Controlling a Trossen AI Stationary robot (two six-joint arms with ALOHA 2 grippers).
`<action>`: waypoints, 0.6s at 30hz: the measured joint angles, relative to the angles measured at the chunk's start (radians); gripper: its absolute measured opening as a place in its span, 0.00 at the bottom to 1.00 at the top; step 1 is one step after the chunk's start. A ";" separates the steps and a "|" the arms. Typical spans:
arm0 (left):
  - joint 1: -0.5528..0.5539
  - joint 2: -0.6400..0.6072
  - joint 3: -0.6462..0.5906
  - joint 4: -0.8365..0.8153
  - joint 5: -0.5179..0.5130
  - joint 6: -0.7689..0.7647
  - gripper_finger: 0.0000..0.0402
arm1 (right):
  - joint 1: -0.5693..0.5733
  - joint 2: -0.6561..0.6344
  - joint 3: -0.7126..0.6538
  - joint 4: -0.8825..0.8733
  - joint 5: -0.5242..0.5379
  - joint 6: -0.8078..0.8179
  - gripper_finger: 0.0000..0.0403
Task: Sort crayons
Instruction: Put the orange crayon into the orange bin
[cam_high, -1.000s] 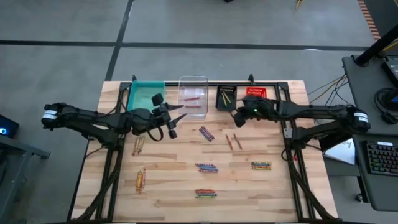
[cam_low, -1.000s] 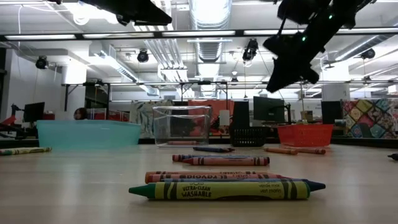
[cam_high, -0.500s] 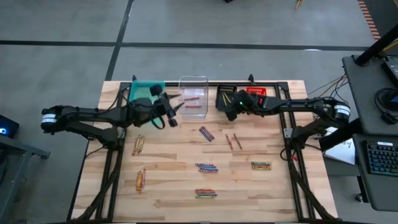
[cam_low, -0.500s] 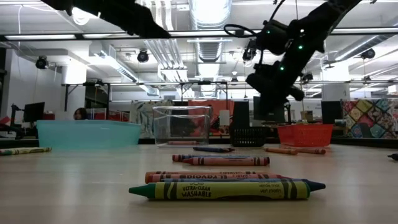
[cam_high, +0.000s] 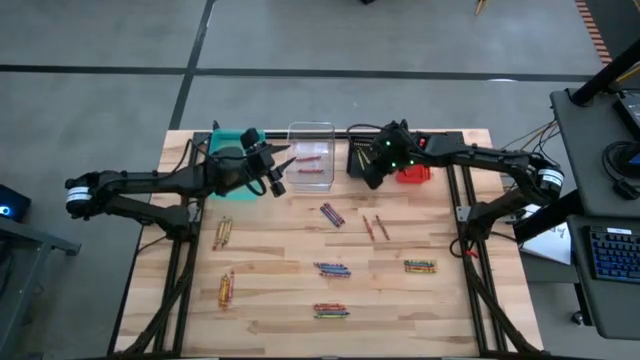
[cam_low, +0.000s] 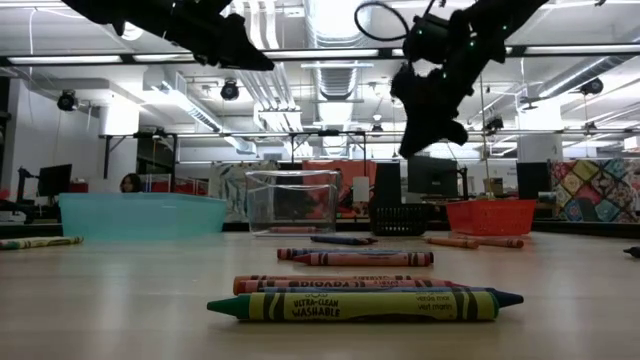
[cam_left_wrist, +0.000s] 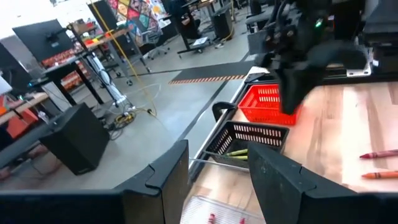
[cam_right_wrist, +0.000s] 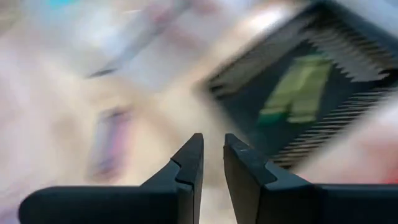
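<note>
**Two arms hover over the bins as crayons lie across the table**

Crayons (cam_high: 332, 311) lie in small clusters over the near and middle part of the wooden table (cam_high: 270, 300), in blue, red, yellow and orange; a green one (cam_low: 365, 305) sits closest to the low camera. At the far edge stand a teal bin (cam_high: 228, 147), a clear bin (cam_high: 311, 152) holding red crayons, a black bin (cam_high: 362, 156) with yellow-green ones, and a red bin (cam_high: 414, 160). The left gripper (cam_high: 279, 172) hangs between the teal and clear bins, its fingers (cam_left_wrist: 165, 180) parted and empty. The right gripper (cam_high: 368, 176) hangs at the black bin, fingers (cam_right_wrist: 186, 171) a narrow slit apart, nothing visible between them.
</note>
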 joint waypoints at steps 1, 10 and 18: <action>0.000 0.000 0.000 -0.003 0.000 -0.006 0.37 | 0.007 0.000 0.008 -0.014 -0.084 0.006 0.13; 0.000 0.000 0.000 -0.011 -0.004 -0.006 0.37 | 0.120 0.000 0.039 -0.090 -0.263 0.073 0.13; 0.001 0.000 0.000 0.012 -0.007 0.092 0.37 | 0.169 0.022 0.029 -0.234 -0.204 0.224 0.13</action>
